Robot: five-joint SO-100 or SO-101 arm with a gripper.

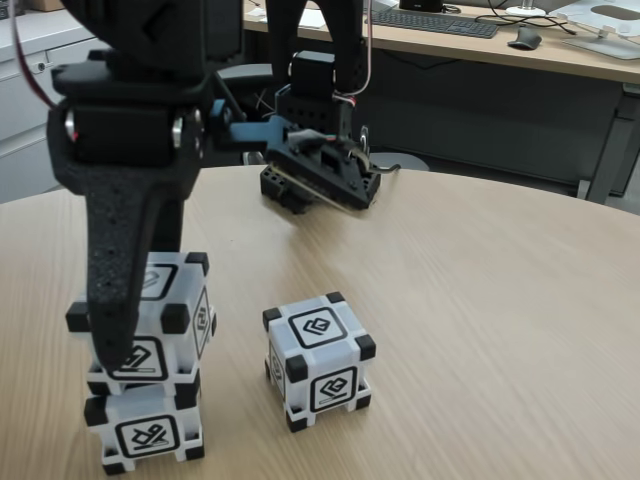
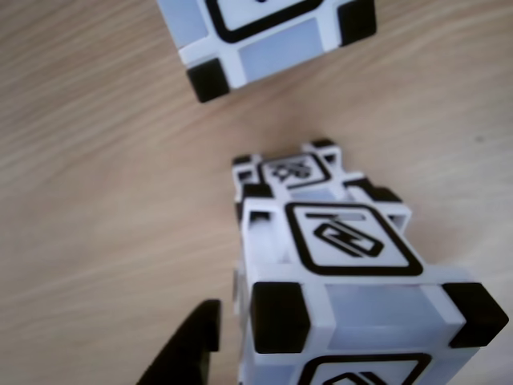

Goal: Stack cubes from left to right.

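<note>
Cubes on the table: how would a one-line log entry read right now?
stack: upper cube on lower cube | loose cube beside, apart | gripper at upper cube, grip unclear | table

In the fixed view, the black two-finger plastic claw (image 1: 125, 350) hangs down at the left front of the round light wooden table (image 1: 480, 290), its tip in front of the upper white-grey plastic cube with black corner blocks (image 1: 170, 320). This cube sits on a second white-grey plastic cube of the same kind (image 1: 145, 432), directly under the claw's tip. A third such white-grey plastic cube (image 1: 318, 360) stands alone on the table, to the right of the claw and apart from the stack, and in the other view it (image 2: 264, 36) lies beyond the stack (image 2: 345, 273), with the claw's finger (image 2: 188, 349) just left of the stack.
</note>
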